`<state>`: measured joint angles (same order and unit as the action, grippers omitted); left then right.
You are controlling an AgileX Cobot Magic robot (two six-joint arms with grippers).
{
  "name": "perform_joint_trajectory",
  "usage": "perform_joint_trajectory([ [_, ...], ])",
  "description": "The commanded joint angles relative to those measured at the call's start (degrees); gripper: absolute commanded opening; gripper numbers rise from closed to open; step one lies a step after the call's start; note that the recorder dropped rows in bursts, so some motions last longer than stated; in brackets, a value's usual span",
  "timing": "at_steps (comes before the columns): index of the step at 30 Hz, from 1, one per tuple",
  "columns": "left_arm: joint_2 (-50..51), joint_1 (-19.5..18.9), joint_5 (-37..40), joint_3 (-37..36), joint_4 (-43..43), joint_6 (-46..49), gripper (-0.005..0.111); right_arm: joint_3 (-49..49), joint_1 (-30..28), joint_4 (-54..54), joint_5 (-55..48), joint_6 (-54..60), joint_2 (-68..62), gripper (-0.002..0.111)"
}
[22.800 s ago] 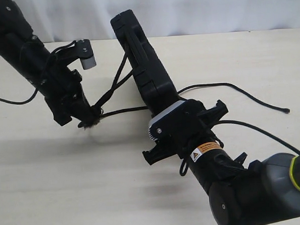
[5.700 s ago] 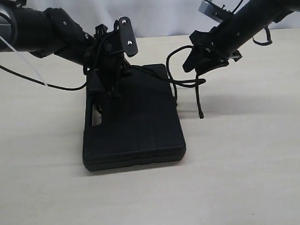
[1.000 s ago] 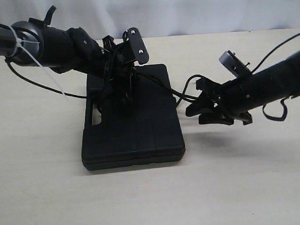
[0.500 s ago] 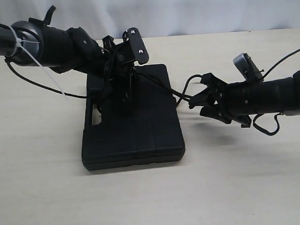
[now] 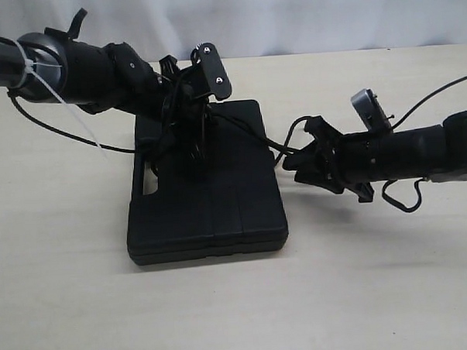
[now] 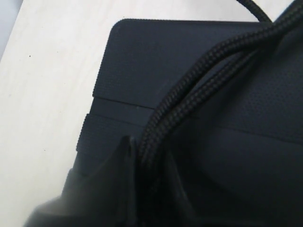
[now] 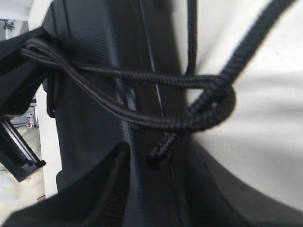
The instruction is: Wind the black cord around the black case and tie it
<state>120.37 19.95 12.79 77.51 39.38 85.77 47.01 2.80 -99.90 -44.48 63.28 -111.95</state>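
The black case (image 5: 207, 199) lies flat on the table, its handle slot on the left. My left gripper (image 5: 194, 149) hovers over the case's far half, shut on two strands of the black cord (image 6: 199, 71) that run out between its fingers (image 6: 118, 161) across the case lid (image 6: 142, 61). The cord (image 5: 291, 126) leaves the case's right edge and forms a loop (image 7: 208, 104) there. My right gripper (image 5: 295, 163) sits at that edge, open, with the cord's cut end (image 7: 161, 150) hanging between its spread fingers (image 7: 109, 184) beside the case (image 7: 94, 71).
The pale wooden table (image 5: 362, 278) stretches in front and to the right of the case. A white curtain (image 5: 304, 17) backs the scene. Thin glossy arm wires (image 5: 69, 132) (image 5: 401, 202) trail left of the case and under the right arm.
My right gripper has shifted a little left toward the case's edge and rolled its wrist. The left arm has moved too, and the case has gone from standing upright to lying flat.
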Motion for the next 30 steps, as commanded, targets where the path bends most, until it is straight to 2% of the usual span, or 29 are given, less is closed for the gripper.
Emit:
perform_joint_trajectory([
  [1, 0.2, 0.1, 1.0, -0.1, 0.2, -0.5, 0.000, 0.6, 0.0, 0.0, -0.1, 1.6, -0.1, 0.021],
  [6, 0.2, 0.1, 1.0, -0.1, 0.2, -0.5, 0.000, 0.9, 0.0, 0.0, 0.3, 2.1, -0.1, 0.004],
  [12, 0.2, 0.1, 1.6, -0.1, 0.2, -0.5, 0.000, -1.0, 0.0, 0.0, -1.1, 6.8, 1.4, 0.004],
  [14, 0.2, 0.1, 1.7, -0.1, 0.2, -0.5, 0.000, -3.4, -0.2, 1.4, 1.6, 7.0, 5.2, 0.004],
  [16, 0.2, 0.1, 1.8, -0.1, 0.3, -0.5, 0.011, -5.3, -0.2, 7.8, 6.1, 4.2, 10.6, 0.004],
  [18, 0.2, 0.1, 1.8, -0.1, 0.3, -2.1, 0.035, -6.4, -0.2, 21.7, 10.5, -5.6, 18.1, 0.004],
  [21, -0.6, 0.1, 2.1, -0.1, 0.3, -8.1, 0.060, -6.4, -0.2, 40.6, 14.7, -21.4, 26.4, 0.004],
  [22, -1.7, 0.1, 3.4, -0.1, 0.2, -9.5, 0.065, -6.4, -0.2, 46.0, 16.7, -26.5, 30.0, 0.004],
  [27, -9.6, -1.0, 8.9, -0.1, -1.9, -17.4, 0.066, -1.1, -0.2, 66.9, 18.0, -44.1, 37.0, 0.004],
  [28, -11.0, -2.5, 11.4, -0.1, -6.4, -23.5, 0.066, 0.9, -0.2, 72.8, 17.6, -48.1, 37.0, 0.004],
  [30, -11.9, -5.4, 16.3, -0.1, -14.2, -32.9, 0.066, 1.6, -0.2, 76.3, 17.3, -50.1, 36.4, 0.004],
])
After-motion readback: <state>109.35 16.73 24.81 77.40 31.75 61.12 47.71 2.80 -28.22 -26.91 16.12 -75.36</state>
